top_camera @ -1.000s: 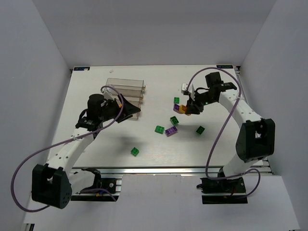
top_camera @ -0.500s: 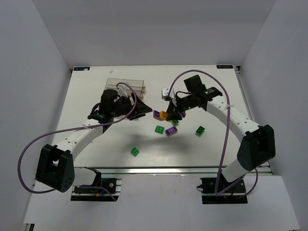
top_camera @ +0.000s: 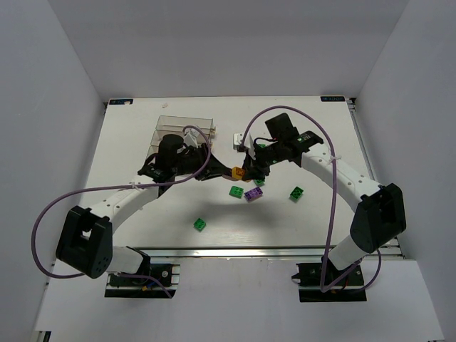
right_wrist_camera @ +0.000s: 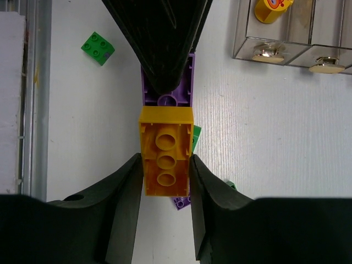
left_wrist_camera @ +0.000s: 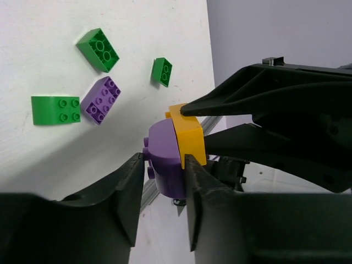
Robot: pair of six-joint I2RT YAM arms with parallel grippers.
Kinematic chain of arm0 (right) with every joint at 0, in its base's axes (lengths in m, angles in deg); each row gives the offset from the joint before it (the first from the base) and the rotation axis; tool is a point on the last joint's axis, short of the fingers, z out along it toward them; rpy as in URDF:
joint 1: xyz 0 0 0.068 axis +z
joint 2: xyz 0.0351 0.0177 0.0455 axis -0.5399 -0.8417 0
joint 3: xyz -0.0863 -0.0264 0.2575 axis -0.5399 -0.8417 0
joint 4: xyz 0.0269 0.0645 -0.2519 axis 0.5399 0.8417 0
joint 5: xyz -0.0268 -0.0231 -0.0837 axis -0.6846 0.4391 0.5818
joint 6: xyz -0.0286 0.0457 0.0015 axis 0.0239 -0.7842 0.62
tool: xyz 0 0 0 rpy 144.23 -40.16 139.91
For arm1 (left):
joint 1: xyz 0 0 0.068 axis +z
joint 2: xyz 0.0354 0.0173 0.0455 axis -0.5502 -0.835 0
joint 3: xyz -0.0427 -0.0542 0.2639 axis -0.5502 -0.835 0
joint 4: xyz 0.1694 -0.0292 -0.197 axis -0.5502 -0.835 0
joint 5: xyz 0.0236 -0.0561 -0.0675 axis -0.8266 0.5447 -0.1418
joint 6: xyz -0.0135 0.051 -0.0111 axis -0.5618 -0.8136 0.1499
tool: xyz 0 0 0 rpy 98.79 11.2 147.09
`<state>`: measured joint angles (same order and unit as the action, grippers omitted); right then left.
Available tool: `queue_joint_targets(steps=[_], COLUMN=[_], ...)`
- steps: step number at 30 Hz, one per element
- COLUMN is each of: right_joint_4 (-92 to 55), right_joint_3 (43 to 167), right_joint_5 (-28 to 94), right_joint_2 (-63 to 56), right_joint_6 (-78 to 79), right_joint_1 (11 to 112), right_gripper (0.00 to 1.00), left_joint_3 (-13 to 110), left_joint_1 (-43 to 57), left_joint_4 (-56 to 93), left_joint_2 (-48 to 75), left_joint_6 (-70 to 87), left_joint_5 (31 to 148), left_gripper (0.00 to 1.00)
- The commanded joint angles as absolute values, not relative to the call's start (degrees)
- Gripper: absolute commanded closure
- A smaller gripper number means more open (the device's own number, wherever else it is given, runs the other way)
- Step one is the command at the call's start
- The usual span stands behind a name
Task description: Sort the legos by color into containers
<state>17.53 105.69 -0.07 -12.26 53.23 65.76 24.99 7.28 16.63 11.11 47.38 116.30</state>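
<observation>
Left wrist view: left claw [left_wrist_camera: 163,184] closed on purple lego [left_wrist_camera: 165,168], which is stuck to orange lego [left_wrist_camera: 188,137]. Right claw [right_wrist_camera: 165,165] is clamped on the orange one. The pair is held above mid-desk [top_camera: 285,222], just right of the clear containers [top_camera: 184,128]. Lying apart on the desk: green legos [top_camera: 201,224], loose purple lego [top_camera: 252,194]. Step, as judged: separating the joined pair. Next move calls for a straight opposing pull with firm grips, then each brick to its own bin.
</observation>
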Motion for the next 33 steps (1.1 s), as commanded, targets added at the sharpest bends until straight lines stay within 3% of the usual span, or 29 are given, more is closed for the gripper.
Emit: queue_joint_targets(steps=[1, 11, 18, 23, 28, 33], right_joint_4=[15.7, 14.7, 13.4, 12.4, 12.0, 12.1], right_joint_3=[106.5, 106.0, 106.1, 106.4, 106.3, 106.0], right_joint_5=[-0.5, -0.7, 1.7, 2.4, 2.5, 2.5], right_joint_2=[-11.9, -12.0, -12.0, -12.1, -12.4, -12.5], right_joint_6=[52.4, 51.2, 50.1, 48.7, 48.3, 48.7], right_joint_1=[66.1, 66.0, 65.5, 65.2, 64.9, 65.2], right_gripper=[1.00, 1.00, 1.00, 1.00, 1.00, 1.00], left_joint_3=[26.7, 27.1, 28.2, 33.7, 39.0, 43.7], left_joint_1=[6.2, 5.7, 7.0, 8.2, 11.1, 15.3], left_joint_4=[17.8, 17.8, 10.1, -3.5, -8.1, -6.2], left_joint_2=[11.0, 9.5, 11.5, 11.7, 10.0, 4.6], left_joint_6=[46.7, 46.1, 43.3, 38.1, 36.1, 35.1], left_joint_5=[116.9, 117.4, 111.5, 95.4, 79.5, 75.8], left_gripper=[0.59, 0.80, 0.88, 0.93, 1.00, 1.00])
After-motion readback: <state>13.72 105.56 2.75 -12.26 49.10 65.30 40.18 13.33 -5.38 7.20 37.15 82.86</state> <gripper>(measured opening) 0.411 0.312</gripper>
